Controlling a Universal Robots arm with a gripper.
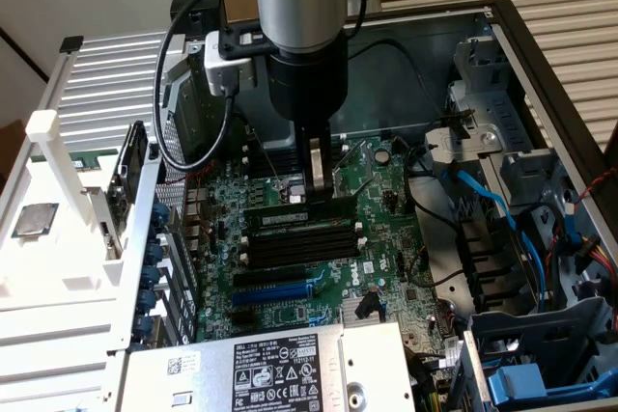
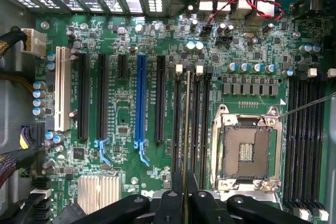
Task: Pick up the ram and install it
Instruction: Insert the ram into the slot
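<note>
1. The gripper (image 1: 318, 183) is pinching the ram (image 1: 297, 207) by its upper edge, fingers pressed against both faces.
2. The ram stands on edge directly beneath the gripper, its long axis parallel to the memory slots (image 1: 294, 238), over the second slot from the blue expansion slot (image 1: 275, 289).
3. Count: one ram; four slots in this bank; one blue expansion slot.
</note>
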